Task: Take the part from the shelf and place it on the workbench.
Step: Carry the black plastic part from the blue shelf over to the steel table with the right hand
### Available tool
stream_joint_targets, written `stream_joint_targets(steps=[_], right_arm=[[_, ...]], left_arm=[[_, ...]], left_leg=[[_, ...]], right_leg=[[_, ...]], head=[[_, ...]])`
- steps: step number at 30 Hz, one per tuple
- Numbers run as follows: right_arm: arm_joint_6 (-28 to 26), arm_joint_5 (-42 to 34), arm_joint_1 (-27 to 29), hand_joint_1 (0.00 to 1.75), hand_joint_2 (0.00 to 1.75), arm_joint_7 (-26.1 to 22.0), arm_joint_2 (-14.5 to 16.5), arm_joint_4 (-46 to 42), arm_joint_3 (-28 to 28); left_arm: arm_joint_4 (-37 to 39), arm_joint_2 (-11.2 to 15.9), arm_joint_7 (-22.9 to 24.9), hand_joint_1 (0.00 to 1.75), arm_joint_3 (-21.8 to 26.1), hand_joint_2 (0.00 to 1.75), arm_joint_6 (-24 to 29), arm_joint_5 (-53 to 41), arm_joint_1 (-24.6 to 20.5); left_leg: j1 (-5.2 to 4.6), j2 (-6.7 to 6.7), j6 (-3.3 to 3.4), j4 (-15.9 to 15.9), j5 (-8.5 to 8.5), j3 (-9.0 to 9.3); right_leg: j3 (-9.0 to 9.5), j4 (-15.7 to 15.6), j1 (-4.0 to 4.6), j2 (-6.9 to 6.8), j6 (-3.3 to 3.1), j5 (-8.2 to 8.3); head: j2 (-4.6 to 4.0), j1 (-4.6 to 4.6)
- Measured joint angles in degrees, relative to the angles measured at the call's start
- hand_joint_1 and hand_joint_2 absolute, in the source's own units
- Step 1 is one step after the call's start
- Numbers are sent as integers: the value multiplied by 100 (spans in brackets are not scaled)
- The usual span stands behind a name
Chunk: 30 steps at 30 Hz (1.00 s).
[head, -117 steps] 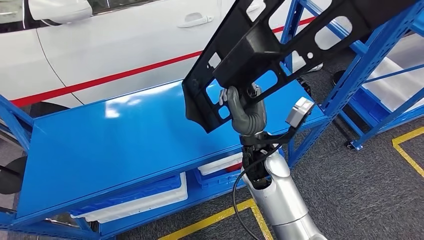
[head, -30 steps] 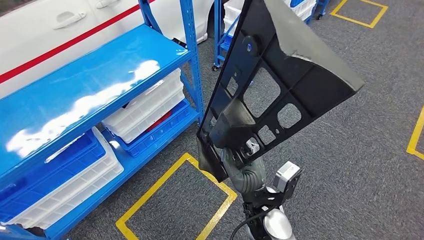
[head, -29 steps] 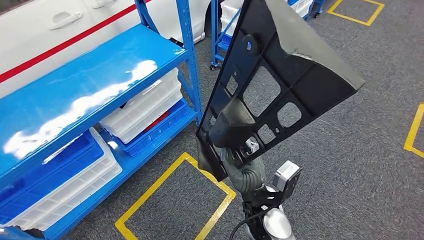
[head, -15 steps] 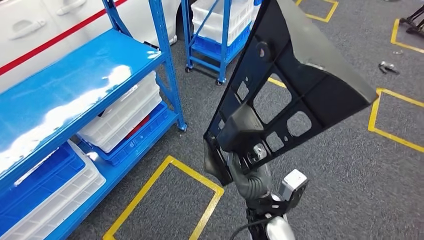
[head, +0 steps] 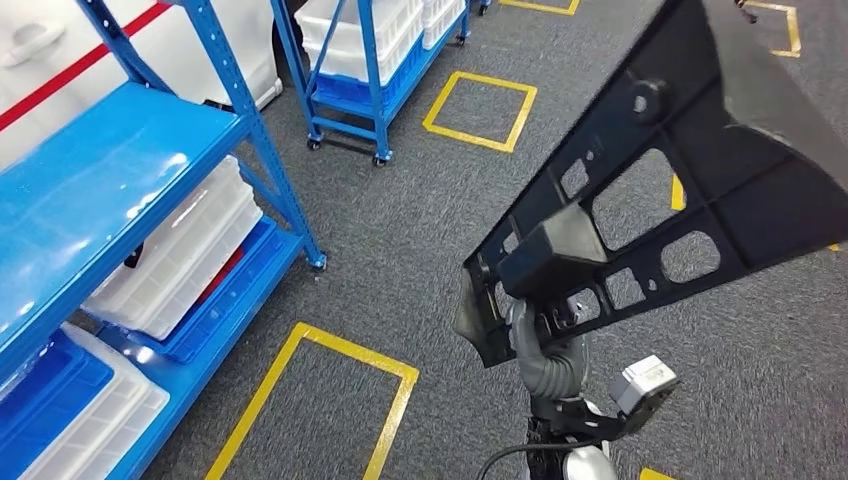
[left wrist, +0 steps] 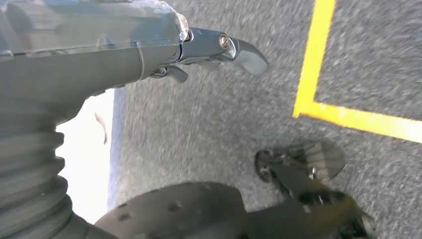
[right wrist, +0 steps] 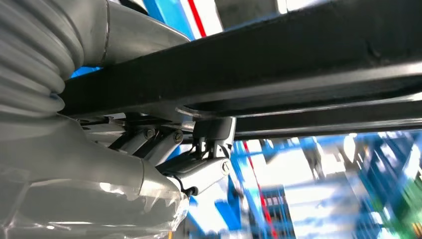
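From my head camera: my right hand [head: 545, 355] rises from the lower middle, fingers wrapped around the bottom end of a large black plastic part [head: 690, 190]. The part is a flat, roughly triangular frame with several cut-out windows, held up in the air and slanting away to the upper right, above grey carpet floor [head: 400, 200] marked with yellow tape squares [head: 330, 400]. To the left stands a blue shelf [head: 110, 190] with white bins [head: 175, 255] and blue bins on its lower levels. A second blue rack [head: 365, 60] on casters stands farther back.

From my left wrist camera: my left hand [left wrist: 149, 55] hangs over the carpet beside a yellow tape line [left wrist: 318, 69]. It holds nothing; the fingers [left wrist: 174, 73] stretch forward, open.

From my right wrist camera: my right hand [right wrist: 164, 149] is closed up against a black bar of the part [right wrist: 298, 64], fingers [right wrist: 199, 172] pressing its underside. Blurred blue shelving lies behind.
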Motion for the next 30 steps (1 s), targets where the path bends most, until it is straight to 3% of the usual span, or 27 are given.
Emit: stream_joint_targets(steps=[2, 4, 5, 6, 8, 10, 12, 14, 17, 20, 22, 24, 25, 26, 28, 30], right_arm=[[-60, 11, 20, 169, 175, -29, 56, -14, -92], [-196, 62, 50, 169, 175, -66, 96, -14, -190], [-286, 103, 59, 169, 175, -82, 114, -14, -242], [-383, 154, 62, 169, 175, -101, 133, -14, -288], [-554, 259, 59, 169, 175, -143, 171, -15, -364], [-660, 341, 51, 169, 175, -167, 198, -18, -414], [-690, 382, 52, 169, 175, -164, 208, -20, -441], [-667, 389, 55, 169, 175, -160, 210, -21, -455], [-625, 378, 43, 169, 175, -156, 210, -22, -461], [-607, 373, 39, 169, 175, -156, 210, -22, -460], [-576, 357, 35, 169, 175, -157, 210, -17, -456], [-457, 261, 32, 169, 175, -172, 209, 29, -441], [-381, 200, 30, 169, 175, -191, 208, 57, -428], [-305, 144, 20, 169, 175, -219, 208, 85, -413], [-206, 88, -5, 169, 175, -272, 209, 103, -387], [-130, 61, -13, 169, 175, -298, 209, 110, -381]], left_arm=[[8, 17, -1, 0, -35, 175, 119, -12, -18], [9, 21, -31, 0, -77, 175, 339, -31, -48], [9, 21, -57, 0, -102, 175, 477, -49, -57], [10, 21, -85, 0, -128, 175, 610, -73, -57], [16, 28, -127, 0, -180, 175, 786, -116, -40], [26, 38, -149, 0, -230, 175, 845, -149, -17], [29, 42, -135, 0, -279, 175, 877, -176, -15], [29, 42, -101, 0, -327, 175, 906, -204, -26], [29, 42, -83, 0, -361, 175, 914, -220, -32], [29, 42, -78, 0, -371, 175, 914, -219, -30], [30, 46, -71, 0, -384, 175, 895, -215, -21], [30, 56, -78, 0, -404, 175, 635, -148, -4], [30, 61, -97, 0, -412, 175, 459, -99, 3], [30, 68, -130, 0, -416, 175, 270, -42, 6], [29, 91, -217, 0, -414, 175, 64, 36, 6], [29, 113, -288, 0, -408, 175, -68, 98, -4]], left_leg=[[13, -188, -25, 715, -365, -298], [14, -219, -24, 1172, -469, -495], [14, -231, -12, 1105, -358, -460], [14, -264, 8, 829, -161, -332], [16, -490, 60, 98, 184, -7], [8, -698, 101, -311, 272, 158], [0, -673, 142, -393, 283, 176], [21, -559, 202, -462, 348, 187], [38, -476, 244, -520, 393, 196], [37, -449, 254, -520, 395, 192], [31, -391, 261, -519, 397, 183], [25, -185, 250, -506, 387, 172], [23, -70, 232, -493, 372, 175], [10, 32, 204, -473, 350, 176], [-23, 129, 143, -437, 309, 180], [-42, 235, 97, -428, 288, 188]], right_leg=[[-15, 2, 7, 115, -39, 16], [-20, 9, 21, 247, -52, 24], [-20, 16, 25, 319, -52, 27], [-18, 25, 26, 395, -49, 29], [-27, 44, 20, 537, -28, 42], [-80, 53, -2, 655, 34, 81], [-133, 30, -22, 754, 125, 138], [-171, 76, -13, 644, 188, 98], [-233, 220, 11, 386, 214, -47], [-281, 325, 12, 342, 219, -125], [-416, 634, 7, 284, 230, -301], [-502, 951, -23, 185, 266, -355], [-407, 860, -35, 77, 278, -269], [-229, 575, -25, -60, 279, -139], [21, 73, 10, -246, 215, -17], [9, 17, 30, -192, 135, -33]], head=[[0, -2], [0, -1], [0, -1], [0, -1], [0, 2], [0, 2], [0, 3], [0, 9], [0, 23], [0, 31], [0, 31], [0, 32], [0, 33], [0, 34], [0, 27], [0, 21]])
